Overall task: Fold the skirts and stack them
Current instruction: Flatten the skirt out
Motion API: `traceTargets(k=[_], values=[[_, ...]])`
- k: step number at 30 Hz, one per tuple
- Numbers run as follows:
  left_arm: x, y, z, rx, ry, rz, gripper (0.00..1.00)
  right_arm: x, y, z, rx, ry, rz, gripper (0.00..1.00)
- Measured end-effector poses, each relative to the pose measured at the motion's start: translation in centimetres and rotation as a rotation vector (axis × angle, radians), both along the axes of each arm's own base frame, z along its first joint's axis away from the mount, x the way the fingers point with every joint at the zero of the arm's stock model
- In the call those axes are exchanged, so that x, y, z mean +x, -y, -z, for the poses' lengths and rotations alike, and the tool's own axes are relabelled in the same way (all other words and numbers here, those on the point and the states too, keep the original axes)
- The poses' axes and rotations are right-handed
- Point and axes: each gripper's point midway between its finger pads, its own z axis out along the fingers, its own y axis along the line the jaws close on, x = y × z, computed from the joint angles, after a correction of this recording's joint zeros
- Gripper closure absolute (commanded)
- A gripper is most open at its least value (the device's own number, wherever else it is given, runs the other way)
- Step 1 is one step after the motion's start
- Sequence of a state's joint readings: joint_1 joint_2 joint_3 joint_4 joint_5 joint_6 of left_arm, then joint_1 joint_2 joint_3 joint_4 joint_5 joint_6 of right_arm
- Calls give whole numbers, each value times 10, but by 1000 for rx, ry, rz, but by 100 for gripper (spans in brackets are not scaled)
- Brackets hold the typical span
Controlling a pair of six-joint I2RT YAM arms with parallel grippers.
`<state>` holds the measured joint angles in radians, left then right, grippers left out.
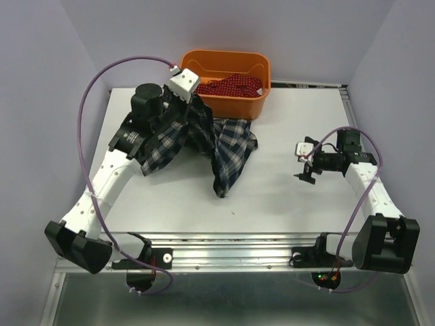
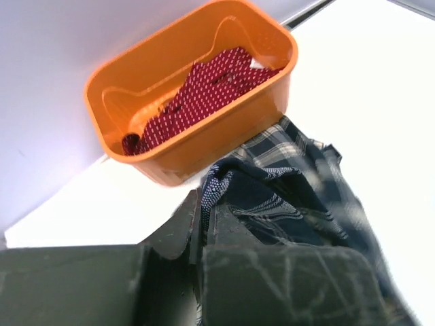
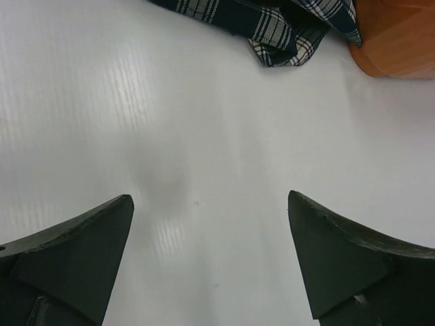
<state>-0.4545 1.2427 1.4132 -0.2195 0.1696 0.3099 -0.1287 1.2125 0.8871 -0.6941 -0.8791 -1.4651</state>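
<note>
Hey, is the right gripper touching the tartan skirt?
Apart. The right wrist view shows the right gripper open over the table, the tartan skirt lying well ahead of it.

- the plastic tub [image 1: 234, 105] stands at the back middle of the worktop [image 1: 272, 197]; the dotted skirt [image 1: 231, 85] lies inside it;
- the tartan skirt [image 1: 228, 146] hangs from the left hand [image 1: 194, 97] just before the tub; its lower part lies on the worktop;
- the right hand [image 1: 304, 166] is to the right, well apart from the tartan skirt.
</note>
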Motion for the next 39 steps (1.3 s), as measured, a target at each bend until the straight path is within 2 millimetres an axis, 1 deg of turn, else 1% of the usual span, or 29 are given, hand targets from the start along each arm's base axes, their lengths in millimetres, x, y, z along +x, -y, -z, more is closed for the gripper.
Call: traceTargets(k=[2, 4, 5, 7, 10, 12, 13, 14, 15, 16, 20, 22, 24, 27, 29, 30, 32, 34, 36, 39], values=[[14, 0, 14, -25, -51, -44, 100, -4, -7, 0, 37, -31, -9, 0], [31, -1, 37, -46, -125, -86, 100, -8, -20, 2, 76, -56, -4, 0], [42, -4, 53, -51, -171, -111, 100, -16, -35, 4, 96, -69, -24, 0], [56, -7, 78, -64, -243, -149, 100, -31, -61, 11, 119, -103, -62, 1], [70, -14, 103, -86, -320, -197, 100, -60, -103, 23, 146, -172, -127, 5], [75, -18, 112, -97, -346, -220, 100, -77, -130, 30, 140, -191, -169, 6], [78, -21, 116, -108, -359, -232, 100, -81, -139, 33, 134, -188, -178, 10], [80, -23, 118, -117, -367, -241, 100, -87, -150, 37, 129, -181, -192, 11], [81, -24, 119, -127, -375, -245, 100, -90, -158, 37, 127, -165, -206, 11], [84, -28, 122, -136, -385, -256, 100, -98, -169, 41, 119, -143, -235, 12], [94, -41, 133, -169, -422, -289, 100, -107, -209, 57, 88, -35, -299, 12], [98, -48, 140, -179, -442, -305, 100, -110, -230, 66, 74, 12, -333, 12], [99, -52, 142, -187, -450, -312, 100, -106, -244, 74, 64, 62, -348, 14], [100, -54, 141, -196, -451, -304, 100, -94, -260, 87, 51, 144, -354, 20], [100, -54, 140, -199, -452, -297, 100, -87, -265, 97, 36, 181, -356, 25], [100, -55, 140, -202, -453, -294, 100, -82, -268, 105, 27, 200, -360, 30], [100, -55, 139, -205, -452, -289, 100, -76, -274, 103, 36, 252, -371, 36], [101, -57, 139, -210, -452, -288, 100, -75, -277, 105, 31, 286, -391, 39], [102, -61, 140, -216, -452, -288, 100, -74, -281, 107, 30, 317, -411, 40], [103, -69, 145, -223, -460, -298, 100, -72, -292, 107, 39, 359, -435, 41]])
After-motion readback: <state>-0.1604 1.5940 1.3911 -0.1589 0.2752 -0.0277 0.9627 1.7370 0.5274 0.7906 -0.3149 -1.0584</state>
